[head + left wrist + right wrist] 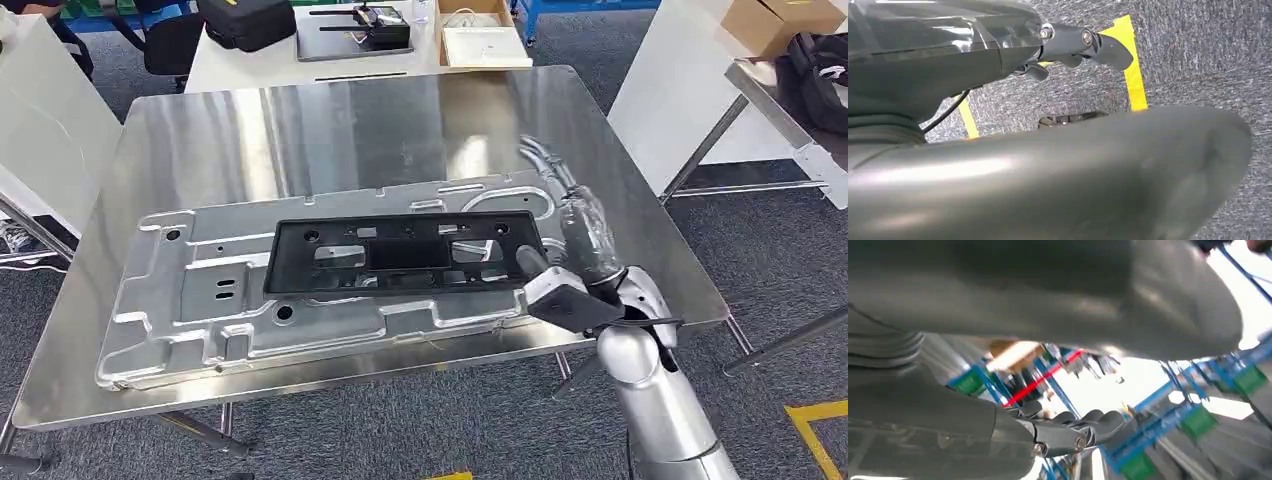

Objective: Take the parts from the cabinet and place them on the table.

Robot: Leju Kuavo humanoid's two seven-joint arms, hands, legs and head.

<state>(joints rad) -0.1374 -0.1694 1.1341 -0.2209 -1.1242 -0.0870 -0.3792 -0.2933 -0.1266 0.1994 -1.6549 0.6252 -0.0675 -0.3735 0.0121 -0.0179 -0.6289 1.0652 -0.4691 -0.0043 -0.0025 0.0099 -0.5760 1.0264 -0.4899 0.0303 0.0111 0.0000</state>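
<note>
A large silver stamped metal panel (200,300) lies flat on the steel table (300,130). A black plastic frame (290,262) rests on top of the panel. My right hand (585,235) hovers over the panel's right end, just beside the frame's right edge, fingers stretched forward and blurred, holding nothing. In the right wrist view its dark fingers (1073,432) are loosely bent with nothing between them and the thumb. My left hand (998,60) hangs beside my body over the carpet, its fingers (1088,45) sticking out with nothing in them.
Behind the steel table stands a white table with a black bag (245,20), a black tray (350,35) and an open cardboard box (480,30). At the right is another steel table with a backpack (820,80). Yellow tape (820,430) marks the carpet.
</note>
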